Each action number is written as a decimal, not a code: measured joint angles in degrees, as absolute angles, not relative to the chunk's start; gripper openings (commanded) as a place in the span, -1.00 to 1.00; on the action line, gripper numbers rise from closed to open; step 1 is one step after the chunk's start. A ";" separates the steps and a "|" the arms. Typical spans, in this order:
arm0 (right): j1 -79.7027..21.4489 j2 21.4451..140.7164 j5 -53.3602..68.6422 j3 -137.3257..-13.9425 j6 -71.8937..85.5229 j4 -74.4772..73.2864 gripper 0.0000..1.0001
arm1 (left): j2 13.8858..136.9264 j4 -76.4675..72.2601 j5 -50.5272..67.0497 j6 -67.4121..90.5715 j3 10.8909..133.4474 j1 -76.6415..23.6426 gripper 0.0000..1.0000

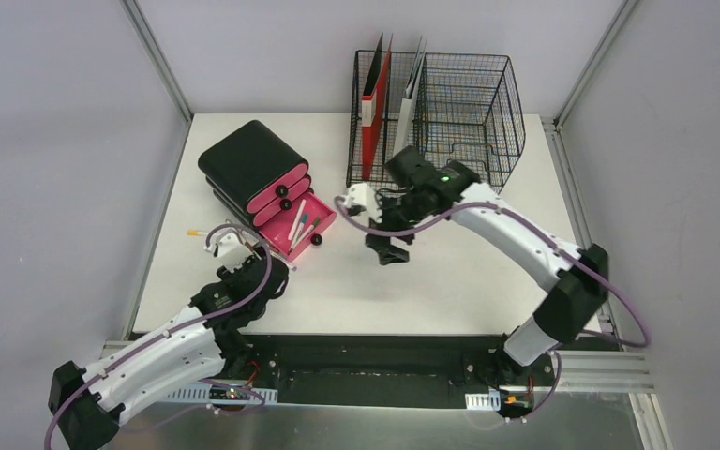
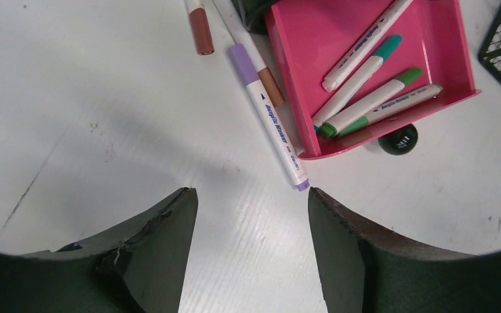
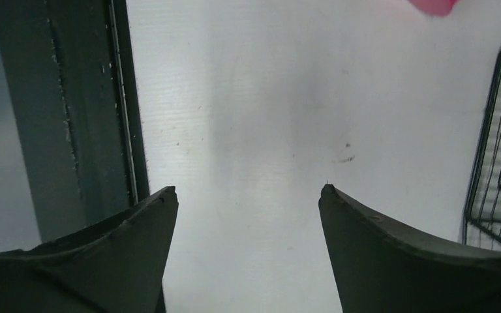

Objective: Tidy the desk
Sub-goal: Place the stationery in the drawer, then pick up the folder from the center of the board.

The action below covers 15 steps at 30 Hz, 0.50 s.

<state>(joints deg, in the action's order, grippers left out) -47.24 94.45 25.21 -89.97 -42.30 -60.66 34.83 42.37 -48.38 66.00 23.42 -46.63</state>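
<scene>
The white desk [image 1: 450,281] carries a black drawer unit [image 1: 248,164] with pink fronts; its bottom pink drawer [image 1: 311,225] is pulled out. That drawer [image 2: 300,45] holds several markers, among them a teal-capped one [image 2: 359,65] and a green one [image 2: 372,101]. A purple marker [image 2: 271,117] lies on the desk along the drawer's side, its end just off my left gripper's right fingertip. My left gripper [image 2: 249,190] [image 1: 264,262] is open and holds nothing. My right gripper [image 3: 248,188] [image 1: 389,251] hangs open over bare desk, mid-table.
A black wire-mesh rack [image 1: 459,103] [image 3: 496,163] with a red folder [image 1: 375,112] stands at the back. A brown marker [image 2: 200,29] and a yellow-tipped marker [image 1: 195,232] lie loose left of the drawer. The dark front rail [image 3: 59,117] borders the desk.
</scene>
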 measured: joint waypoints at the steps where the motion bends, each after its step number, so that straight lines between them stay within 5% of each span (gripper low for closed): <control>1: -45.30 91.98 26.85 -88.16 -41.91 -61.01 0.65 | 36.23 40.88 -46.98 64.93 23.42 -45.56 0.28; 15: -22.09 67.81 43.07 -68.16 -41.08 -60.58 0.79 | 46.74 34.11 -28.29 58.74 25.41 -27.11 0.02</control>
